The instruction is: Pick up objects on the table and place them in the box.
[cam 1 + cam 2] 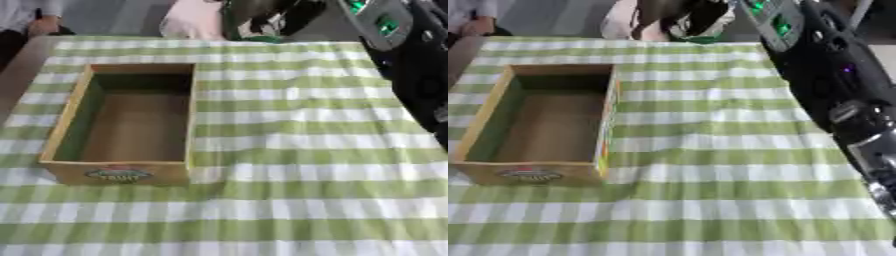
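Green-and-white checked cloth (297, 150) covers the table before me, and the wooden box (188, 120) sits on its left side, open and with only its bare floor showing. My right arm (833, 85) runs down the right edge; I cannot tell how my fingers stand

The box (122, 120) is set on the tablecloth (297, 150); the right arm (842, 95) is seen right of the box.
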Robot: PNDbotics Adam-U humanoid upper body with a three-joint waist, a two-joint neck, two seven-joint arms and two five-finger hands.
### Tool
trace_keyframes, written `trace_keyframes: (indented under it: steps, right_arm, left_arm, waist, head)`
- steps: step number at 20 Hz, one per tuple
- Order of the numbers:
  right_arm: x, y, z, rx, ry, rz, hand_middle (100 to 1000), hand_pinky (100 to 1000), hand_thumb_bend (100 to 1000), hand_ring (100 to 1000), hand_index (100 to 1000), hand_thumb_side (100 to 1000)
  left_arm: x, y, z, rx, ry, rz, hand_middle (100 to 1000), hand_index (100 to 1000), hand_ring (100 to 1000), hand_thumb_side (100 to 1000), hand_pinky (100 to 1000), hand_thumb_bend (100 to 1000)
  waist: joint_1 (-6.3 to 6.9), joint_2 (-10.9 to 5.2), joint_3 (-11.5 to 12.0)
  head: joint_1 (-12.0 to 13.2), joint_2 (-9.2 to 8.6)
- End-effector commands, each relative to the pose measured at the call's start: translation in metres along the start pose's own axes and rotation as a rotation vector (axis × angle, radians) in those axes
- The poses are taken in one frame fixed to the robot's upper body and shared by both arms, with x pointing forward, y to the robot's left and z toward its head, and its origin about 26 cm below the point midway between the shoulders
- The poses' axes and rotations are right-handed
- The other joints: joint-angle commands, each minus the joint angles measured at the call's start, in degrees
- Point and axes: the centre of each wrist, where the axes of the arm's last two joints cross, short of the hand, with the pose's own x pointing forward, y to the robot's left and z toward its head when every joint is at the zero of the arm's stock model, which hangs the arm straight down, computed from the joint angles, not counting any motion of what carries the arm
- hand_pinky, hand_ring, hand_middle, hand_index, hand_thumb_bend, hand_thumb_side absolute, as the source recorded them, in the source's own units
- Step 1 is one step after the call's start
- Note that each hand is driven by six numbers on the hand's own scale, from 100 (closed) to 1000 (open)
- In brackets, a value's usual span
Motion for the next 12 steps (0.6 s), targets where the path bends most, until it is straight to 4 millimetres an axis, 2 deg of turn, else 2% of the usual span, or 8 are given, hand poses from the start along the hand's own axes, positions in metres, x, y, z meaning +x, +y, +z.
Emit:
trace_keyframes:
  steps: [1, 8, 12]
  right_arm:
    - [0.028, -0.021, -0.011, -0.045, -0.072, 0.008, 176, 740, 100, 501, 253, 230]
    - [0.076, -0.014, -0.046, -0.036, -0.191, -0.029, 178, 736, 100, 499, 256, 238]
    - [0.091, -0.007, -0.06, -0.027, -0.218, -0.058, 178, 734, 100, 497, 258, 241]
  left_arm:
    - [0.006, -0.001, -0.007, -0.023, -0.035, 0.008, 676, 780, 559, 752, 450, 239]
    - [0.007, -0.005, -0.009, -0.03, -0.042, 0.029, 676, 780, 560, 752, 450, 244]
    - [0.008, -0.007, -0.01, -0.031, -0.048, 0.041, 676, 780, 560, 752, 450, 248]
  waist:
    - [0.06, -1.54, 0.4]
    - [-0.37, -1.45, 1.5]
    - [-0.79, -1.14, 2.4]
  head:
    - [-1.0, 0.43]
    - [-4.8, 0.19]
    - [-6.0, -0.41]
